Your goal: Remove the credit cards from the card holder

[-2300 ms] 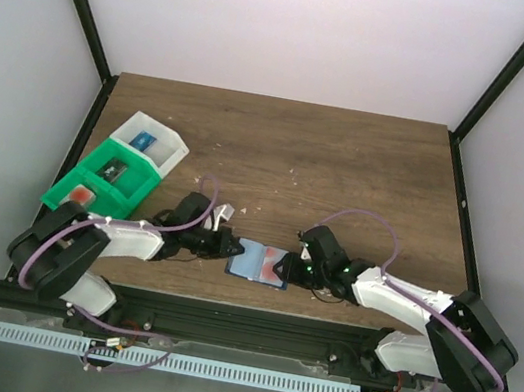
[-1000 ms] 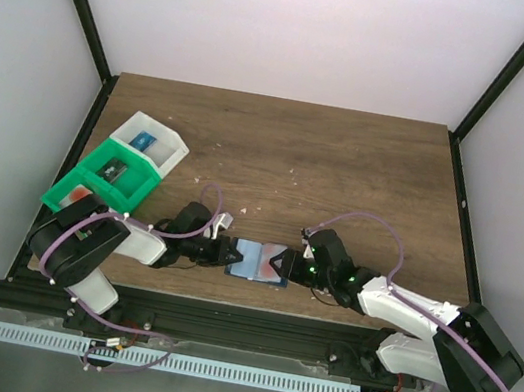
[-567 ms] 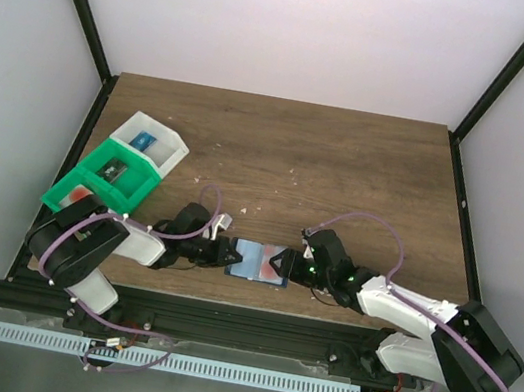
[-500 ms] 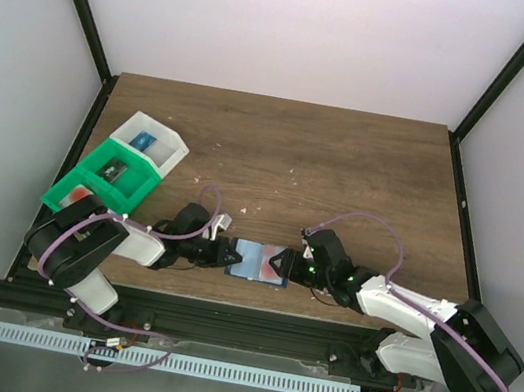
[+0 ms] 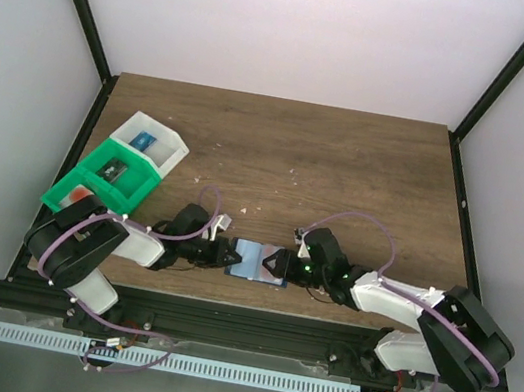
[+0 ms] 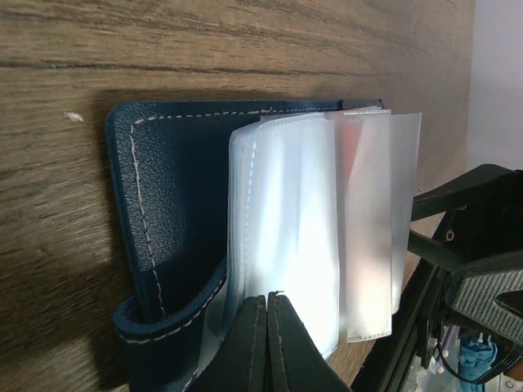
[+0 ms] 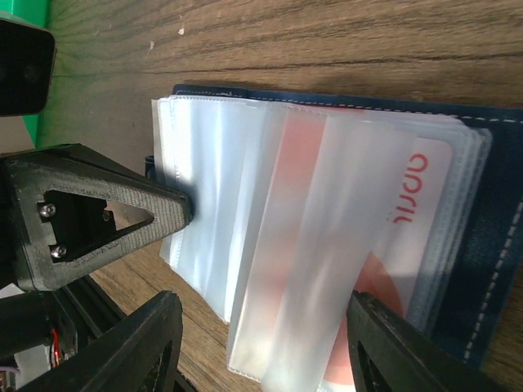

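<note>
**Credit cards** – 1 card (image 7: 425, 204) is plainly visible: pale pink with a red-orange blotch and printed lettering, tucked inside a clear pocket. Whether more sit behind it cannot be told.

- Location: inside the card holder (image 5: 258, 261), which lies open and flat on the counter (image 5: 348, 171) near its front edge, between the 2 arms.
- Handling (judged): thin, light, stiff and smooth. It will probably slide freely once started, but there is little to pinch. The best hold is the short exposed edge at the pocket mouth, drawn out along the pocket.

**Card holder** – a dark blue stitched cover (image 6: 176, 212) carrying a fan of plastic sleeves (image 7: 221, 204).
- Handling (judged): soft, floppy and glossy. The sleeves are likely to lift or buckle with the card unless pinned down.

**Left end effector** (image 6: 266, 310) – fingers closed together, tip against the sleeve fan. Whether it is pinching a sleeve cannot be told.

**Right end effector** (image 7: 263, 306) – jaws parted about halfway and holding nothing, standing to either side of the sleeves' near edge.

**Surroundings**
- A green bin (image 5: 108, 179) and a white bin (image 5: 155, 142) stand at the left, well apart from the holder, each with small items inside.

**Obstructions**
- The overlapping sleeves cover the card.
- The 2 end effectors sit close together across the holder.
</note>
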Robot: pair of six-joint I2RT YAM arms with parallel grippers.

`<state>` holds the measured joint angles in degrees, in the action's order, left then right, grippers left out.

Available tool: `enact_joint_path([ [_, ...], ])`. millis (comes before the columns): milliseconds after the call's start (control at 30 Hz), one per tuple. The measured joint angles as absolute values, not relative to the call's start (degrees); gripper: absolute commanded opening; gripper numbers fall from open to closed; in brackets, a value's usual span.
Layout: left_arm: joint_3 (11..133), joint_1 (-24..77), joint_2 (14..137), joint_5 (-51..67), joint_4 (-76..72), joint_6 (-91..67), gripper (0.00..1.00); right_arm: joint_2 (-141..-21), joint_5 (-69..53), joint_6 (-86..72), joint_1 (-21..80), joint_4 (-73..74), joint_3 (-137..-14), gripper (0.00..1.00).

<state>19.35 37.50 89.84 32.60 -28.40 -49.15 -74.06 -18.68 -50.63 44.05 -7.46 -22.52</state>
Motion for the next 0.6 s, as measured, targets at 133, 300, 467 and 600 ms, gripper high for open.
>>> enact_joint_path([
  [133,19.2,37.5,89.8,32.6,-28.7,-49.3,0.0,-74.6,-20.0,-50.6,44.1,-8.6,-22.7,0.57],
  [300,18.4,37.5,89.8,32.8,-30.0,-50.3,0.0,-75.8,-22.4,-50.7,44.1,-11.0,-23.1,0.57],
  [467,16.7,37.5,88.3,33.1,-30.6,-52.0,0.0,-78.1,-25.1,-51.4,44.1,-14.1,-25.3,0.58],
  [600,16.4,37.5,86.7,32.7,-28.6,-52.5,0.05,-80.8,-27.3,-52.0,44.2,-16.7,-27.4,0.58],
])
